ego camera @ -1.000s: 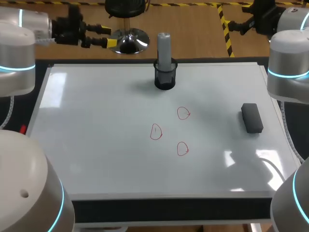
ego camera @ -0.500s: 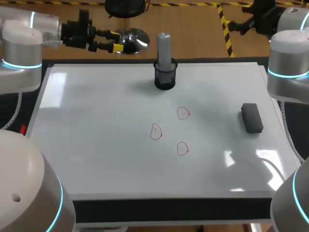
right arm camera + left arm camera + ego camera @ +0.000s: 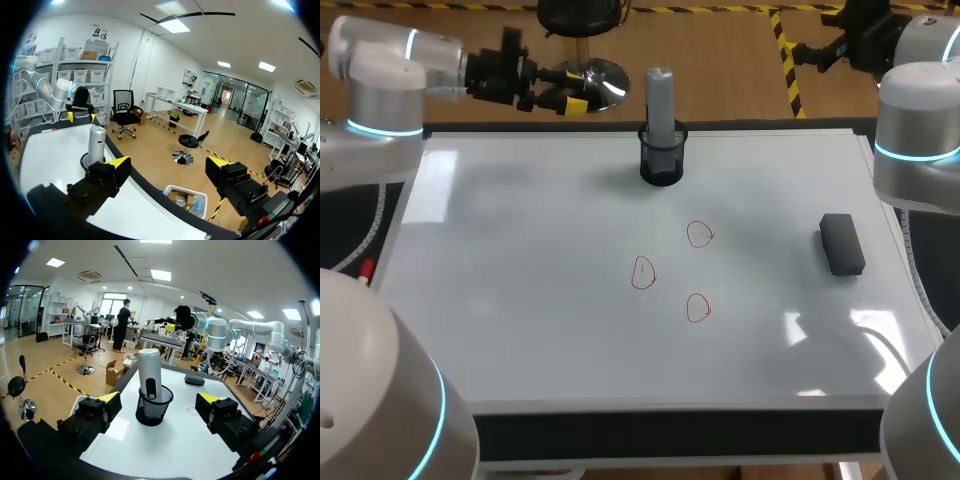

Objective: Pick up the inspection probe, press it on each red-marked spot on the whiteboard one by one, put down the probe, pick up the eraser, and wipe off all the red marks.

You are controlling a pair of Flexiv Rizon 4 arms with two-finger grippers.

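Your left gripper (image 3: 564, 90) hangs just past the whiteboard's (image 3: 520, 300) far edge, left of the middle, jaws wide and holding nothing. In its wrist view the probe (image 3: 660, 95) is straight ahead. The probe stands upright in the black mesh cup (image 3: 661, 165) at the board's far middle. Your right gripper (image 3: 168, 165) is beyond the far-right corner, jaws also wide. 3 red marks (image 3: 698, 235) sit near the board's centre. The eraser (image 3: 842, 243) lies flat on the right side.

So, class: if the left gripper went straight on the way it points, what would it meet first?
Most likely the inspection probe, upright in its mesh holder, dead ahead of the open left gripper; depth is unclear.
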